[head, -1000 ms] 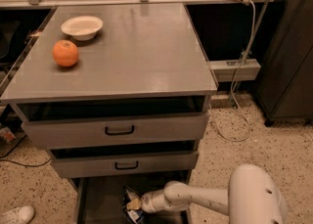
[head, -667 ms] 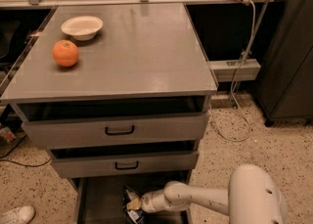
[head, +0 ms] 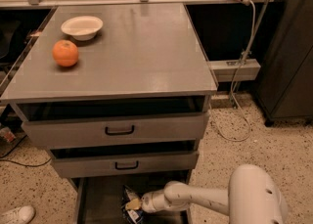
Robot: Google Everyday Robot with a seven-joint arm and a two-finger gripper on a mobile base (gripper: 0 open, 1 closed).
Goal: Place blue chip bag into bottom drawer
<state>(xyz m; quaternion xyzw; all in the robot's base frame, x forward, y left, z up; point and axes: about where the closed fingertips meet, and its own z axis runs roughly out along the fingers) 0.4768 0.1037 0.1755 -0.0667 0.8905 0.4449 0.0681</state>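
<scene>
**Bag down in the bottom drawer, with the gripper beside it**

The blue chip bag (head: 128, 193) lies low inside the bottom drawer (head: 100, 204), just up and left of the gripper (head: 135, 203) and seemingly touching it. The gripper reaches in from the right on the white arm (head: 195, 197). Bag, gripper and arm sit exactly where they were a second ago, with the bag already in the tray. By that reading the placing is nearly done, and what remains is probably to draw back.

Whether the gripper is open or has hold of the bag cannot be told; where it ends and the bag begins is hard to make out. The drawer's floor is dark and its front is cut off below the gripper. Above the gripper, the two handled drawers (head: 117, 131) overhang the tray's rear. Far above, the orange (head: 65, 53) and bowl (head: 81, 26) are unmoved.
</scene>
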